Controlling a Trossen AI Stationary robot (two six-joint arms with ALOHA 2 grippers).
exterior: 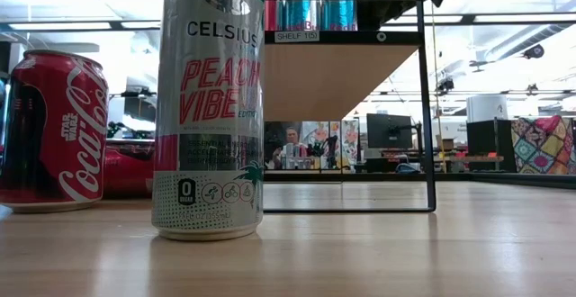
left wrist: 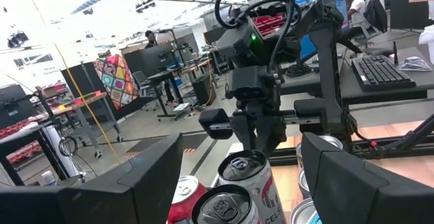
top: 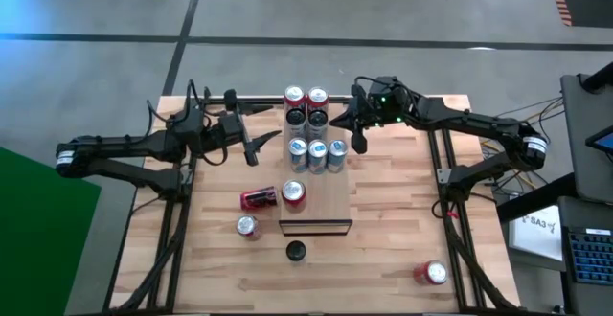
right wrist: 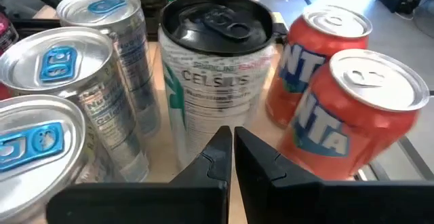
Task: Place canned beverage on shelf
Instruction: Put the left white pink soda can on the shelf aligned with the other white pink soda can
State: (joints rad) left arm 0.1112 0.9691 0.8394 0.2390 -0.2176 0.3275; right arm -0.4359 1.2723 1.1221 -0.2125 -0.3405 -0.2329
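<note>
The shelf (top: 330, 206) is a raised light-wood board on a black frame in the middle of the table. At its far end stand several cans: two red-topped ones (top: 306, 97), two dark-topped ones (top: 306, 118) and silver blue-tabbed ones (top: 317, 153). A red can (top: 294, 193) stands alone nearer the shelf's front. My left gripper (top: 254, 149) hangs open in the air left of the cans, nothing between its fingers (left wrist: 139, 183). My right gripper (top: 359, 144) is shut, raised just right of the cans, pointing at a Celsius can (right wrist: 217, 68) beside orange Fanta cans (right wrist: 352, 108).
On the tabletop, a red can (top: 259, 198) lies on its side left of the shelf, with a standing Coca-Cola can (exterior: 54, 130) near it. A Celsius can (exterior: 209, 108) stands before the shelf's front end. Another red can (top: 431, 274) sits near the front right corner.
</note>
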